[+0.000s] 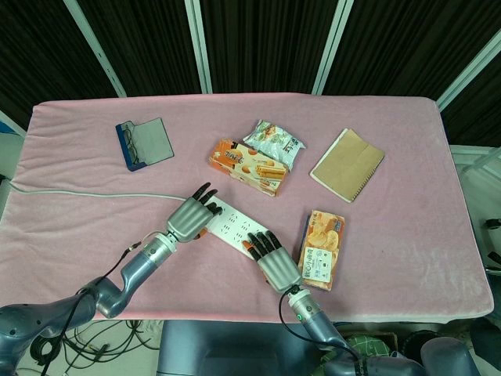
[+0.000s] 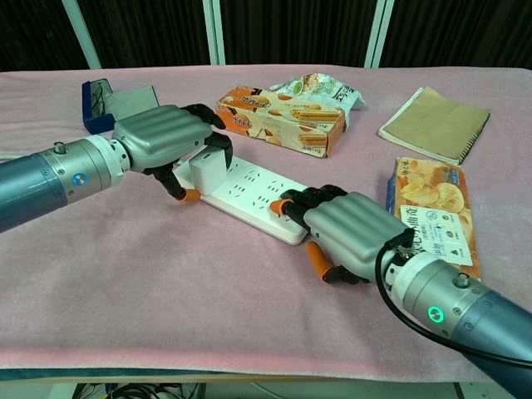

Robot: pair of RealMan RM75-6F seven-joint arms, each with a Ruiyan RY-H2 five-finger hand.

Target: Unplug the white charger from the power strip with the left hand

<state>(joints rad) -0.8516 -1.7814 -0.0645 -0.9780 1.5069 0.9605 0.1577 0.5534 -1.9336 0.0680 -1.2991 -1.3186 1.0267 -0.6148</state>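
The white power strip (image 2: 249, 195) lay slanted on the pink table (image 1: 407, 235), not far from its front edge and a little left of the middle. The white charger (image 2: 209, 170) stood plugged into the far left end of the strip. The left hand (image 2: 162, 137) was curled over this charger: its dark fingers (image 2: 218, 141) bent down on the far side of the plug, and the thumb came up at the near side, so the hand gripped the charger between them. The charger sat in the strip, not lifted out.

The right hand (image 2: 349, 229) lay flat on the near right end of the strip, with its fingertips (image 2: 295, 199) pressed on the white top, held close together and holding nothing.

Beyond the strip lay an orange snack box (image 1: 244, 166), with a light snack bag (image 1: 272, 141) touching its far side. Another orange packet (image 1: 322, 248) lay just beside the right hand. A brown notebook (image 1: 347, 164) was toward the right edge, and a blue case (image 1: 144, 143) toward the far left corner.
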